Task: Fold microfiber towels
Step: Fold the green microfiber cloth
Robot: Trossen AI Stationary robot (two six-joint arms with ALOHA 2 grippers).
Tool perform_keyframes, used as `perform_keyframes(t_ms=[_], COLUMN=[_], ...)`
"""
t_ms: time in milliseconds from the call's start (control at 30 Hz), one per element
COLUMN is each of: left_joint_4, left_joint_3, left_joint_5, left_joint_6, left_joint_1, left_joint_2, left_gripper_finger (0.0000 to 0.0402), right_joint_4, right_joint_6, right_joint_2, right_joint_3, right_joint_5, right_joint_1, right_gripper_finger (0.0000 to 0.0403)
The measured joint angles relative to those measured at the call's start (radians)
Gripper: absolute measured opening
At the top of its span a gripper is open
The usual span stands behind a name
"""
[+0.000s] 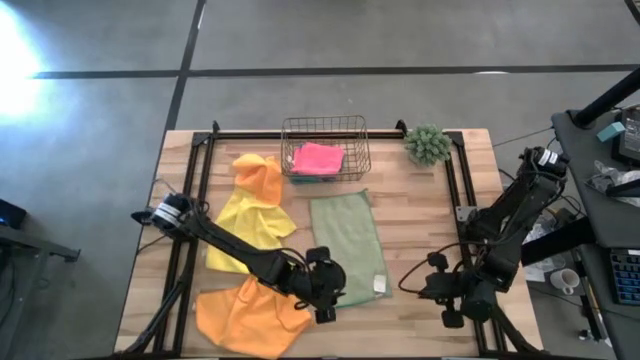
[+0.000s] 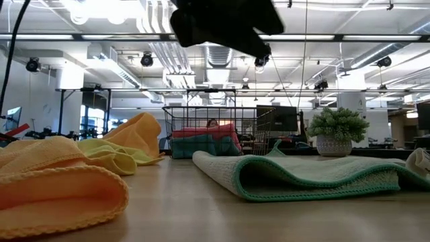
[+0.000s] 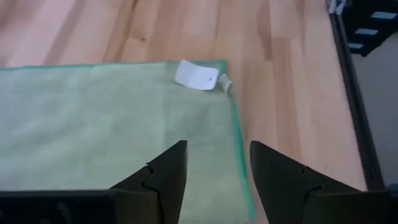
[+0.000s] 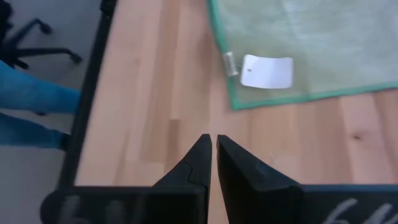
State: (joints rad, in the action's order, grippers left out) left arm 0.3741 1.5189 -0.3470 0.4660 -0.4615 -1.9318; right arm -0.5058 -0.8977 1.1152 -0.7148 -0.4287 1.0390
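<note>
An olive green towel (image 1: 348, 248) lies spread on the table's middle, a white tag (image 3: 198, 76) at its near right corner. My left gripper (image 1: 335, 298) hovers open above its near edge (image 3: 239, 155), touching nothing. My right gripper (image 1: 436, 290) is shut over bare wood (image 4: 155, 124), right of that corner (image 4: 266, 71). A yellow towel (image 1: 245, 225) lies crumpled at the left, with one orange towel (image 1: 262, 178) on its far end and another (image 1: 250, 315) near the front edge. A pink towel (image 1: 318, 157) sits in the wire basket (image 1: 355, 135).
A small green plant (image 1: 428, 145) stands at the back right, beside the basket. Black frame rails (image 1: 458, 200) run along the table's left, right and far sides. Bare wood (image 1: 415, 230) lies between the green towel and the right rail. A person's legs (image 4: 25, 106) show beyond the table.
</note>
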Motion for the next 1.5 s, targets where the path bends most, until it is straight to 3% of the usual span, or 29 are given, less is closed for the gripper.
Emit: perform_keyframes(t_ms=[233,733,1033,1200,1367,1500], left_joint_4=[0.009,0.077,0.069,0.07,0.065,0.051], left_joint_3=[0.039,0.026,0.026,0.026,0.026,0.026], left_joint_5=[0.001,-0.006,0.112,0.13,0.131,0.134], left_joint_6=[0.0,-0.009,-0.002,-0.002,-0.002,-0.002], left_joint_1=[-0.042,-0.061,-0.053,-0.053,-0.053,-0.053], left_joint_2=[-0.025,-0.055,-0.09,-0.106,-0.119,-0.138], left_gripper_finger=[0.016,0.016,0.016,0.016,0.016,0.016], right_joint_4=[0.104,0.092,0.092,0.096,0.095,0.104], right_joint_6=[-0.009,0.081,0.162,0.225,0.236,0.253], right_joint_2=[0.0,0.0,0.0,0.001,0.001,0.001], right_joint_3=[0.029,0.012,0.012,0.012,0.012,0.012], right_joint_5=[-0.001,0.018,0.115,0.069,0.159,0.166], right_joint_1=[0.006,-0.018,-0.089,-0.14,-0.203,-0.232], right_gripper_finger=[0.0018,0.0018,0.0018,0.0018,0.0035,0.0066])
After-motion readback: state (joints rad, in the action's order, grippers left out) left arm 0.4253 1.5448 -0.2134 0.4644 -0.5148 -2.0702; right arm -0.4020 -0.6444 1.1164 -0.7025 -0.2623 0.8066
